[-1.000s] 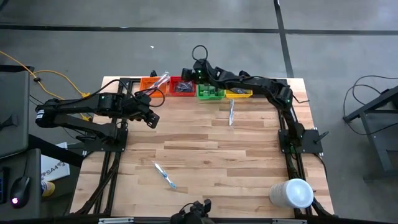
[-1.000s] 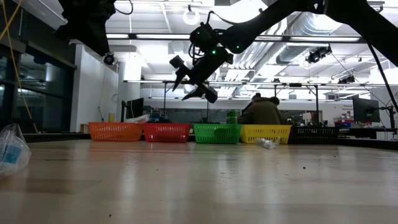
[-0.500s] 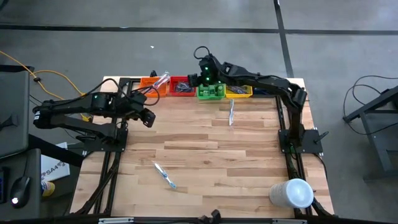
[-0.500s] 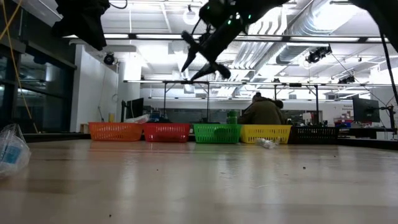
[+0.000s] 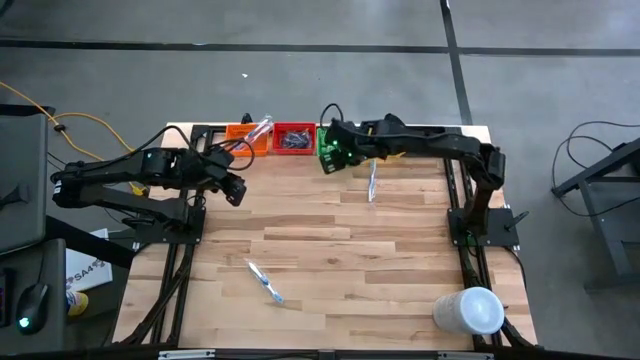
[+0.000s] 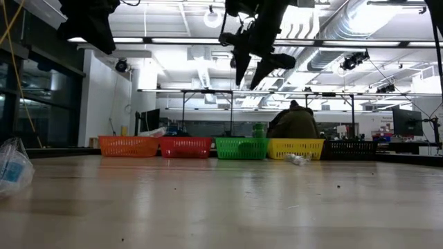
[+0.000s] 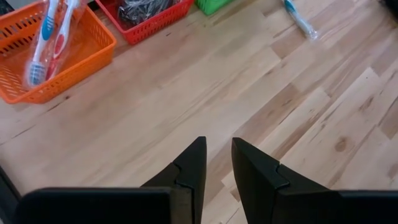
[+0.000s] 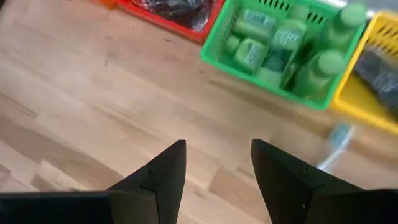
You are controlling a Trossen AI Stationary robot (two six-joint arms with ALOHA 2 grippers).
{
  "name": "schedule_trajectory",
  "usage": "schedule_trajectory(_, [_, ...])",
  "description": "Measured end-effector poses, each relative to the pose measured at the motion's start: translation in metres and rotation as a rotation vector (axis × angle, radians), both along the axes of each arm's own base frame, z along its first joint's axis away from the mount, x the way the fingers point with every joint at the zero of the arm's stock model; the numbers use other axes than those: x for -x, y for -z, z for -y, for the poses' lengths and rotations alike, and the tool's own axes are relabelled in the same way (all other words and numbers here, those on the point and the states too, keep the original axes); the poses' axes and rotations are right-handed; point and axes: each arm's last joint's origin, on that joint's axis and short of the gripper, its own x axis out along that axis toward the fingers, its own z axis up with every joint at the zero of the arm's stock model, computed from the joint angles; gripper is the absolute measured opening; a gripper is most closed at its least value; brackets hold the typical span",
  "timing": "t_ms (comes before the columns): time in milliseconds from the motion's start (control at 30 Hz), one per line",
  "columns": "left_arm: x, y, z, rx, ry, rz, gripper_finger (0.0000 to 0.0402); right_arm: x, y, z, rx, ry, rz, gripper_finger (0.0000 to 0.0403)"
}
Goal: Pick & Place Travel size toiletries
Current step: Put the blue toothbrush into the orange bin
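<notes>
Mostly sorted, by the look of it. Along the far edge of the table, a row of bins already loaded: two wrapped toothbrushes leaning in the orange bin, dark bundles in the red bin, green bottles crowded into the green bin, something dark and too blurred to name in the yellow bin. Still loose on the wood: one toothbrush just in front of the green and yellow bins, and another toothbrush well apart from everything, nearer the front of the table. So two pieces left to collect, probably both bound for the orange bin. Right gripper hanging above the table just in front of the green bin, fingers spread apart and holding nothing, with the nearer loose toothbrush close by. Left gripper hovering over bare wood near the orange bin, fingers almost together with only a narrow gap, also empty. Large white cylinder standing at the front right corner, no part of the sorting. In the room beyond the table, a person seated behind the bins.
</notes>
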Motion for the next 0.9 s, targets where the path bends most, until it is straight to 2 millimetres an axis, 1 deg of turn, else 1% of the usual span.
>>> schedule_trajectory(100, [0.0, 0.0, 0.0, -0.009, 0.012, -0.01, 0.0079, -0.001, 0.016, -0.008, -0.028, 0.043, -0.003, 0.0175])
schedule_trajectory(200, [0.001, 0.001, 0.0, -0.008, 0.012, -0.018, 0.0079, 0.003, 0.037, -0.012, -0.066, 0.088, -0.063, 0.0175])
schedule_trajectory(333, [0.001, 0.001, 0.0, -0.012, 0.018, -0.022, 0.0079, 0.014, 0.058, -0.014, -0.101, 0.148, -0.111, 0.0175])
schedule_trajectory(433, [0.001, 0.001, 0.0, -0.014, 0.02, -0.023, 0.0079, 0.022, 0.072, -0.009, -0.109, 0.183, -0.156, 0.0175])
schedule_trajectory(533, [0.001, 0.001, 0.0, -0.014, 0.02, -0.024, 0.0079, 0.03, 0.081, 0.001, -0.107, 0.226, -0.163, 0.0175])
schedule_trajectory(633, [0.001, 0.001, 0.0, -0.013, 0.02, -0.027, 0.0079, 0.042, 0.095, 0.01, -0.13, 0.26, -0.201, 0.0175])
schedule_trajectory(767, [0.001, 0.001, 0.0, -0.012, 0.018, -0.025, 0.0079, 0.054, 0.113, 0.022, -0.159, 0.301, -0.198, 0.0175])
schedule_trajectory(900, [0.001, 0.001, 0.0, -0.007, 0.012, -0.023, 0.0079, 0.062, 0.125, 0.033, -0.162, 0.336, -0.178, 0.0175])
